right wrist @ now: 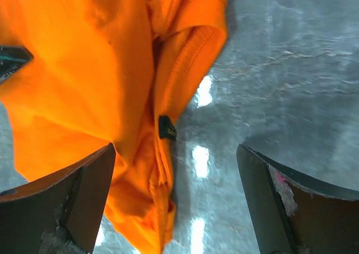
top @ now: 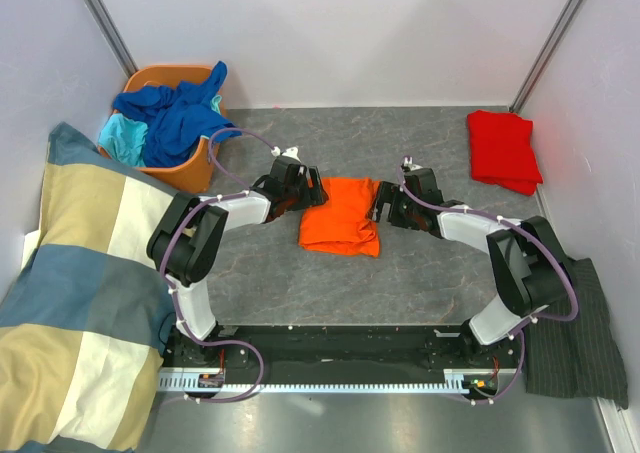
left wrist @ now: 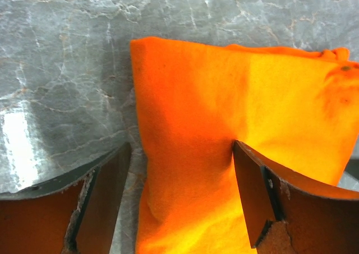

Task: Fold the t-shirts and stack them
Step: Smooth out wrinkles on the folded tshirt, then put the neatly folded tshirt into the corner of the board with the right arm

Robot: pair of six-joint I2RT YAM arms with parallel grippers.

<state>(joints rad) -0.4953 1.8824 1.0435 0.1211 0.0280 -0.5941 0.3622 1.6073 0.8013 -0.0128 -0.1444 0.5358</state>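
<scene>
Top external view: the orange t-shirt [top: 340, 216] is lying mid-frame on the grey marbled table [top: 430, 143], folded to a rough rectangle. The left gripper [top: 300, 195] is sitting at its left edge and the right gripper [top: 385, 205] at its right edge. A folded red t-shirt [top: 503, 150] is resting upper right, well apart. Blue t-shirts [top: 180, 113] and a turquoise one [top: 122, 133] are spilling out of the orange basket [top: 165, 78], upper left. A checked blanket [top: 80, 273] is filling the lower left, and a pinstriped cloth [top: 575, 343] is lying lower right.

Left wrist view: the left gripper [left wrist: 180, 147] is standing released. Its jaws are spread across the shirt's [left wrist: 224, 125] folded edge, one finger [left wrist: 106, 198] over bare table and the other over cloth.

Right wrist view: the right gripper [right wrist: 176, 150] is gaping wide and holding nothing. The hemmed edge and a small dark label [right wrist: 166, 128] are showing between the fingers.

Handling, as a judgement: the cloth is looking light, limp and layered, so it is likely sagging and unfolding if lifted by one ply. Pinching through all the layers at the folded edges seems safest. The table is looking smooth and glossy, so the shirt is probably sliding easily.
</scene>
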